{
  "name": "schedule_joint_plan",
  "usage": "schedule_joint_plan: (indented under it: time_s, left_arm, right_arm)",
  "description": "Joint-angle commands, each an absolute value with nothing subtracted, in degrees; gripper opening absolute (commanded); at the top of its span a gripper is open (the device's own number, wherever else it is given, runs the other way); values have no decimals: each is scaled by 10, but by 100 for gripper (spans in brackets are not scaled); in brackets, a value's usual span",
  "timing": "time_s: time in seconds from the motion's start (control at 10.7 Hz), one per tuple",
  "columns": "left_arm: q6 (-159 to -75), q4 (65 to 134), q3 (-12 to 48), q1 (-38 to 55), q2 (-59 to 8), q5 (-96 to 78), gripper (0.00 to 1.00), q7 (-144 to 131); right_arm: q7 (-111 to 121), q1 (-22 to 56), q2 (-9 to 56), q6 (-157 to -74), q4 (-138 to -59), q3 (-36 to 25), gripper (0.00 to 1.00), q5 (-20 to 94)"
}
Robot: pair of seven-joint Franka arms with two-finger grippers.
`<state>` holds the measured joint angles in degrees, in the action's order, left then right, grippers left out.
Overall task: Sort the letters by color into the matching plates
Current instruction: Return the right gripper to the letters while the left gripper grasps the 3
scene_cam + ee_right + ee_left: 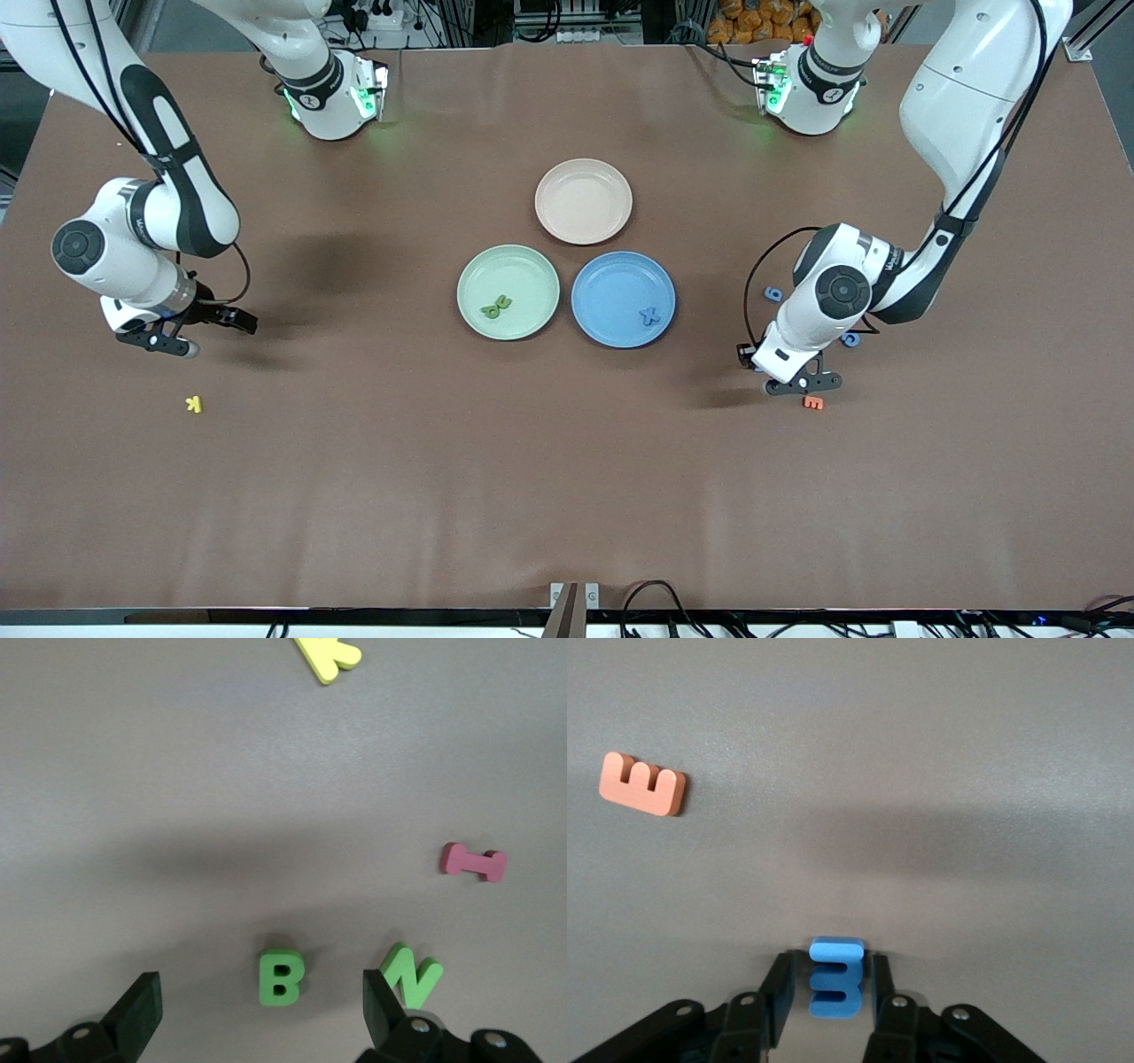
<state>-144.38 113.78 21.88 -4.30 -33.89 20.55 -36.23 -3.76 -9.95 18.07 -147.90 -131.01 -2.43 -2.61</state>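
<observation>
The left hand is low over the worktop near the left arm's end, its fingers closing on but not yet gripping a blue letter shaped like a 3. An orange E lies on the worktop close by, apart from the hand. In the front view two more blue letters show beside the left arm, partly hidden by it.

The right hand hangs over the right arm's end of the worktop, released, fingers spread wide. A green B lies between the fingers, touching neither. A green N lies just beside one finger. A pink I and a yellow K lie nearby.

At mid-worktop, the green plate holds two green letters. The blue plate beside it holds a blue X. A beige plate sits farther from the front camera.
</observation>
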Motion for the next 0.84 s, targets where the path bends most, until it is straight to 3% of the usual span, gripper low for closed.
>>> schedule_joint_plan:
  time_s: [0.0,0.37,0.75]
  left_arm:
    - [-1455,1140,218,-43,-340,226,39,-375]
    - [-1458,1139,218,-42,-345,226,39,-375]
    - [-1463,1138,214,-42,-348,240,29,-383]
  right_arm:
    - [-34,-125,195,-1516,-1319,-5,100,-38]
    - [-34,-129,217,-1549,-1324,-4,100,-38]
    - [-34,-142,214,-1567,-1347,-3,100,-38]
